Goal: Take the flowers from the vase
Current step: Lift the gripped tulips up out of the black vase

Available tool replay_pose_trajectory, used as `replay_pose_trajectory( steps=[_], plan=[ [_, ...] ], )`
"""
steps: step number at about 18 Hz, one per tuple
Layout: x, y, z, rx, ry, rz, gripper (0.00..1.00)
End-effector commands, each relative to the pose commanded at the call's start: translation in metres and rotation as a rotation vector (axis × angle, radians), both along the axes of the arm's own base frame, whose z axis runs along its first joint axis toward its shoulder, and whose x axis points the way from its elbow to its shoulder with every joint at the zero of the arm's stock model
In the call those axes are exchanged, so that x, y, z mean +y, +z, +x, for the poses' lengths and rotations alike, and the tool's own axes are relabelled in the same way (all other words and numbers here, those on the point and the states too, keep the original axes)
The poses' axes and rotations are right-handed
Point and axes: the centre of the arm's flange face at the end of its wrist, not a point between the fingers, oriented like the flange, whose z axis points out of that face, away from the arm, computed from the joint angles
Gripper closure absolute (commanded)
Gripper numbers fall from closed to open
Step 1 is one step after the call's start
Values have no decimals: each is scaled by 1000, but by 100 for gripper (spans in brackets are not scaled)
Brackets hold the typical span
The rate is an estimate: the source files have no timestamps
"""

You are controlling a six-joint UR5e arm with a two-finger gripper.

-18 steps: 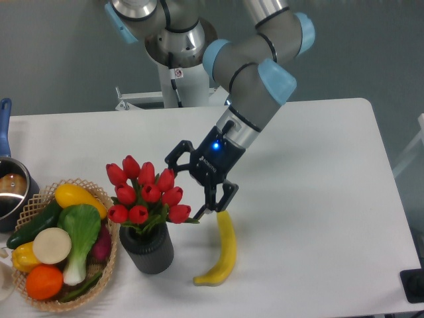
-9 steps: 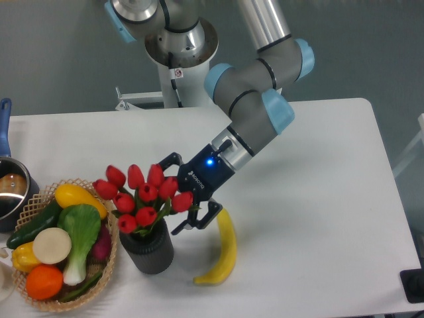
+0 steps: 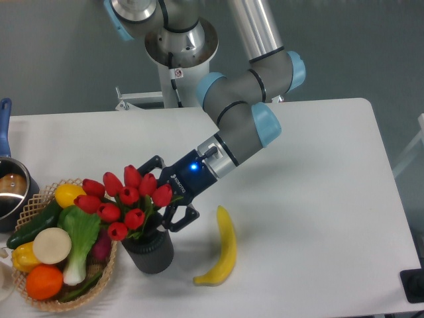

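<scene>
Nearest the camera, a yellow banana [image 3: 224, 252] lies on the white table [image 3: 318, 199], just right of the short dark grey-black ribbed vase [image 3: 147, 250], which stands upright. To the vase's left, touching or nearly so, sits a woven wicker basket [image 3: 40, 301] holding an orange, a yellow pepper, a green-and-white leafy vegetable and a yellow squash. The bunch of red artificial tulips [image 3: 122, 199] stands in the vase mouth, leaning left over the basket rim. My black two-finger gripper [image 3: 162, 199] reaches in from the right at stem height; one finger shows above the blooms, one below, jaws apart around the bunch. I cannot tell whether the pads touch the stems. At the far left edge stands a steel pot with a blue handle [image 3: 8, 179]
</scene>
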Motion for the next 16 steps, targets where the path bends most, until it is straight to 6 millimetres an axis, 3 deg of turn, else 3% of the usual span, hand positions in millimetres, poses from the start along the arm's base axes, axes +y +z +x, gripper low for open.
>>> replay_pose_trajectory(
  steps=[6,16],
  plan=[
    [-5,16,-3,-4,19,5,100],
    [-11,128,-22,-124,94,53,100]
  ],
)
